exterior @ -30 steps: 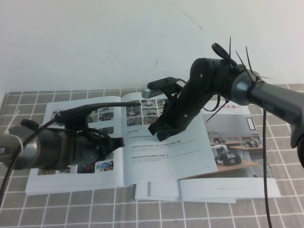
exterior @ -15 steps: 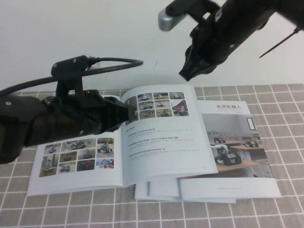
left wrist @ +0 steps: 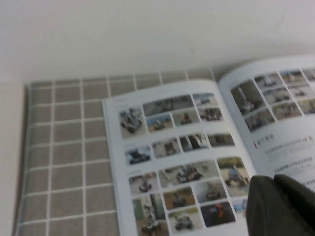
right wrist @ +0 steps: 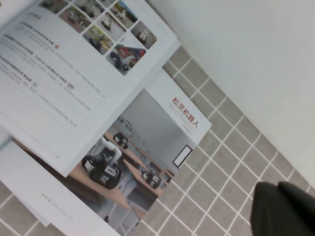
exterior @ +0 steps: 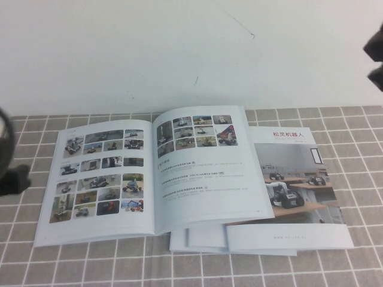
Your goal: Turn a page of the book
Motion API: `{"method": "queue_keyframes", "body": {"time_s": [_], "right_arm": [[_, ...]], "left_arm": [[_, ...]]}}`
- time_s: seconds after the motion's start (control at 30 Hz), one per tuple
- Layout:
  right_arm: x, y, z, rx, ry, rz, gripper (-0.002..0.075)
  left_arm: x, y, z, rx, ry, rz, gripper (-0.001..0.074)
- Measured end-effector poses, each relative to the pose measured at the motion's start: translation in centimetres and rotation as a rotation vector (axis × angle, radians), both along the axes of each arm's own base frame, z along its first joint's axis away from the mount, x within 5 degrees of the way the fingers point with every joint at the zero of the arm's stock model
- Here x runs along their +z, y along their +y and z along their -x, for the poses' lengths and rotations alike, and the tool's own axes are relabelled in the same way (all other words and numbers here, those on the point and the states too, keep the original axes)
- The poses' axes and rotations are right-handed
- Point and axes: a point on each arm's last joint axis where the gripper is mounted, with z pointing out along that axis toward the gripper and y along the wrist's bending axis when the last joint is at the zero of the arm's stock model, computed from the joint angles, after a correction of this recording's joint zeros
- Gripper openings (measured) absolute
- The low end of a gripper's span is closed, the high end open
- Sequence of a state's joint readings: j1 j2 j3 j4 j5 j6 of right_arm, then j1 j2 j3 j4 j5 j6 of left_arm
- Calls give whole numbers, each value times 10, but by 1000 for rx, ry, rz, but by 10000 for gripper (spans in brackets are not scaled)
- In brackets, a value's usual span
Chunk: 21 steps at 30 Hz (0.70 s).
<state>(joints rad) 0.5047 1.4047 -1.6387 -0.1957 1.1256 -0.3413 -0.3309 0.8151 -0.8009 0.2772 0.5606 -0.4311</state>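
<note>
The right hand [right wrist: 283, 209] sits high off the far right edge of the tabletop [exterior: 359, 263], its dark fingers pressed together on nothing. In its wrist view the nearest thing below it is the booklet with the Chinese title [right wrist: 162, 132], and beyond that booklet, farther from the hand, lies the book [exterior: 158, 173]. The left hand [left wrist: 280, 206] shows in its own view as a dark tip hanging over the lower part of the book's left-side spread; whether its fingers are parted I cannot tell. In the high view only a dark piece of that arm appears at the left edge.

The page [exterior: 102, 173], photo grid up, lies flat on the side of the book nearest the left hand, with no lift at its outer edge, so the turn looks done to me. What could go wrong: glossy leaves are springy, and the page might flop back across the spine. The left hand's tip could also catch the page's corner if it drops lower.
</note>
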Motion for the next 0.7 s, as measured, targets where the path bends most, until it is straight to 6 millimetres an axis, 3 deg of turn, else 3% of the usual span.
{"method": "queue_keyframes", "body": {"time_s": [0.13,0.3,0.47,0.6,0.7], "right_arm": [[-11,-24,40,-34,-79,-54,-2],[-45,-49,85,-61,-150,-121,-2],[-86,-64,115,-80,-160,-172,-2],[-131,-74,136,-94,-180,-231,-2],[-155,-80,150,-106,-211,-300,-2]], "left_arm": [[-1,19,46,28,-183,32,-2],[-24,33,88,22,-322,69,-2],[-51,38,101,23,-337,62,-2],[-81,38,102,9,-322,42,-2],[-93,36,101,-14,-343,31,-2]]}}
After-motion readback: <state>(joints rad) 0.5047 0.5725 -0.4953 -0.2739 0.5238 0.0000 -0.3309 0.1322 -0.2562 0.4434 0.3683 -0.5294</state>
